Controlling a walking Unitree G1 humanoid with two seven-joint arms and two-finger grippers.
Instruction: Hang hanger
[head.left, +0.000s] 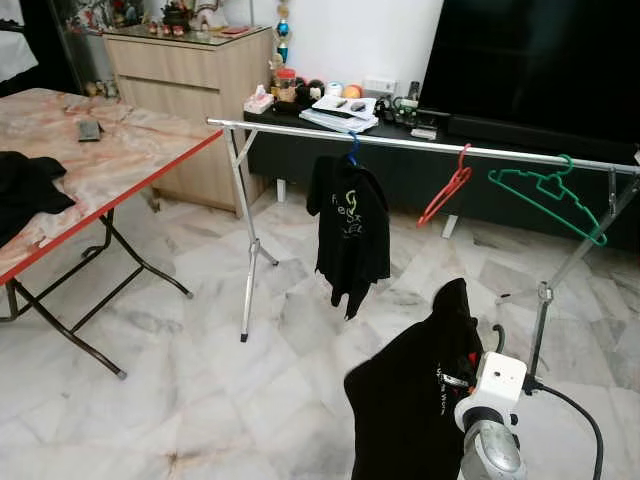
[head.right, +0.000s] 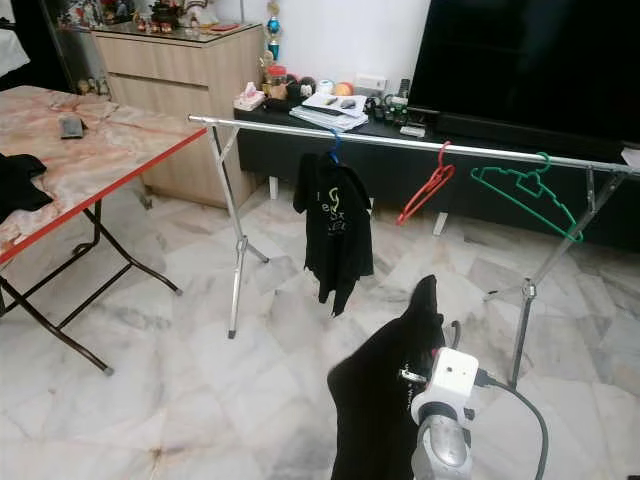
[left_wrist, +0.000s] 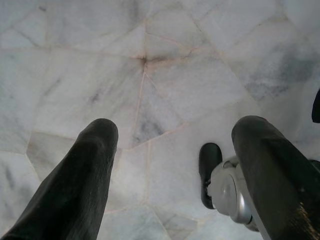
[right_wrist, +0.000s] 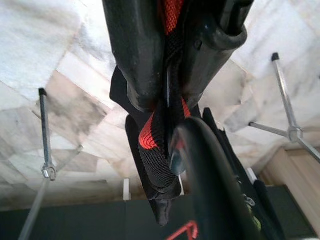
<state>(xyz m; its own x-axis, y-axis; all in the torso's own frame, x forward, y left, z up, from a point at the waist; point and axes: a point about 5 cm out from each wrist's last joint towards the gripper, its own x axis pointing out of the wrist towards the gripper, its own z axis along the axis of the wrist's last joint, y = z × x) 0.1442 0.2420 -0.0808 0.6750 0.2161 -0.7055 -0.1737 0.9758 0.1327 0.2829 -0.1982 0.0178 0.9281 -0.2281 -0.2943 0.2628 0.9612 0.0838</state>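
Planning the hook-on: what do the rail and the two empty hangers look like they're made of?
Rail: apparently bare metal tube, silvery with a sheen. Red hanger and green hanger: probably plastic, thin with uniform bright colour. Right gripper is clamped on the black garment.

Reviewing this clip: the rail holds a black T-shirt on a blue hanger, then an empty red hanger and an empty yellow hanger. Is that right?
Not quite. The last empty hanger is green, not yellow, as the left eye view shows. The rest stands: on the rail, a black T-shirt on a blue hanger, then an empty red hanger.
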